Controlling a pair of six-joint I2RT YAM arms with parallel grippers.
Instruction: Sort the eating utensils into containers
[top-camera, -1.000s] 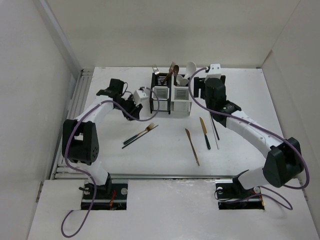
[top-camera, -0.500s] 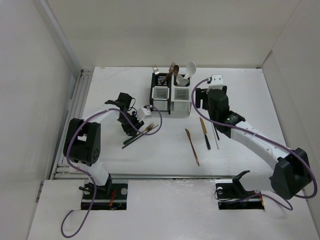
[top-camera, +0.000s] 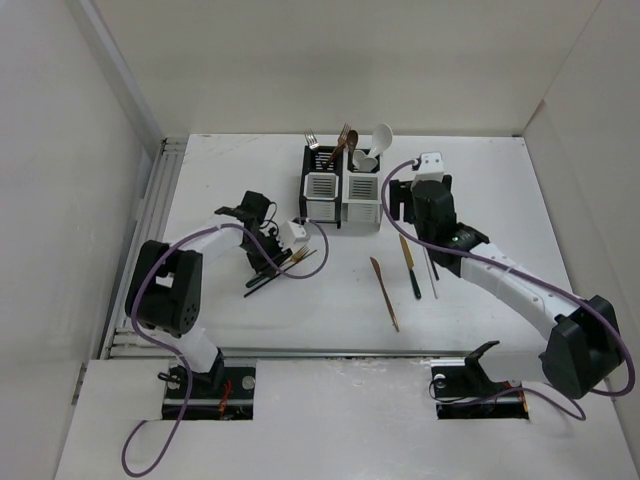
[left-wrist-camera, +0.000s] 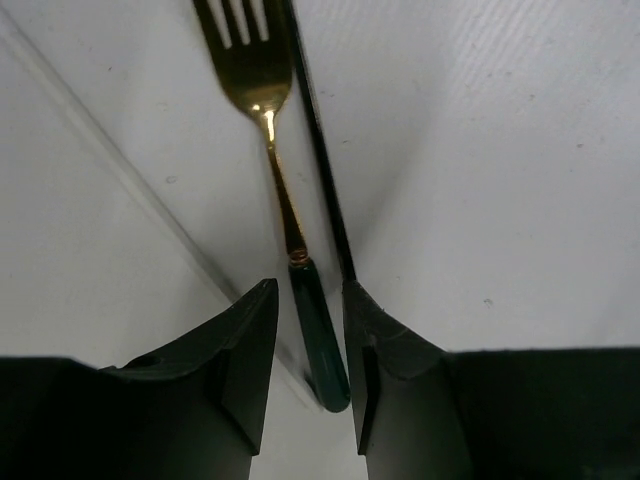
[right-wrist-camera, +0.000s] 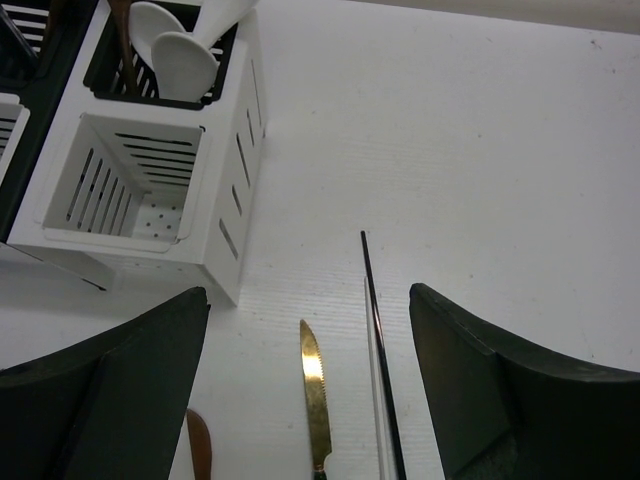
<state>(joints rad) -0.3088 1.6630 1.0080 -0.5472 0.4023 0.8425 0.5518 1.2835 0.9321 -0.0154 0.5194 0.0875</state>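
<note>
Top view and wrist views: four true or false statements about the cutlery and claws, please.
The left claw straddles the fork's dark handle. True.
The right claw is shut on a knife. False: it is open, empty.
The white holder's compartment nearer the arms holds spoons. False: it is empty; the spoons stand behind.
A copper knife and a dark-handled knife lie on the table. True.

fork (left-wrist-camera: 268, 110) tines cut off at left wrist view's top edge. knife (right-wrist-camera: 316, 400) handle and black chopstick (right-wrist-camera: 380, 350) run off right wrist view's bottom edge.
</note>
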